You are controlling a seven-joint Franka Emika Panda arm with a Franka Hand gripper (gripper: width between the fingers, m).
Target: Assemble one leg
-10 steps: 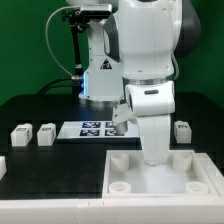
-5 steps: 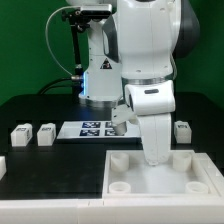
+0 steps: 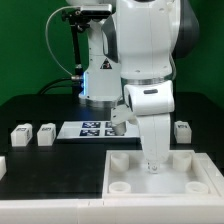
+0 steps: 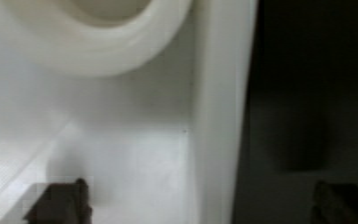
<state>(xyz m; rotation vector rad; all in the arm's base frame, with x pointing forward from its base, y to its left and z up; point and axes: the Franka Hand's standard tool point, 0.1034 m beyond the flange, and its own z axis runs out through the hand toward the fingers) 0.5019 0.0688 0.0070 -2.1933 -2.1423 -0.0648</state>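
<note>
My gripper (image 3: 153, 167) hangs low over the large white tray (image 3: 130, 160), near the middle of its far edge. In the wrist view the gripper (image 4: 202, 205) is open, with dark fingertips (image 4: 60, 200) wide apart. The tray's flat surface (image 4: 140, 150) and its edge lie between them, and nothing is gripped. A round corner socket (image 4: 114, 30) of the tray shows beyond. Two small white legs with tags (image 3: 20, 133) (image 3: 46, 133) stand at the exterior view's left. A third leg (image 3: 181, 130) stands at the exterior view's right, beside the arm.
The marker board (image 3: 93, 128) lies on the black table behind the tray. The arm's base (image 3: 98, 75) and cables stand at the back. Another white part (image 3: 2, 165) shows at the exterior view's left edge.
The gripper has stayed at about the same height over the tray. The legs and the tray have not moved.
</note>
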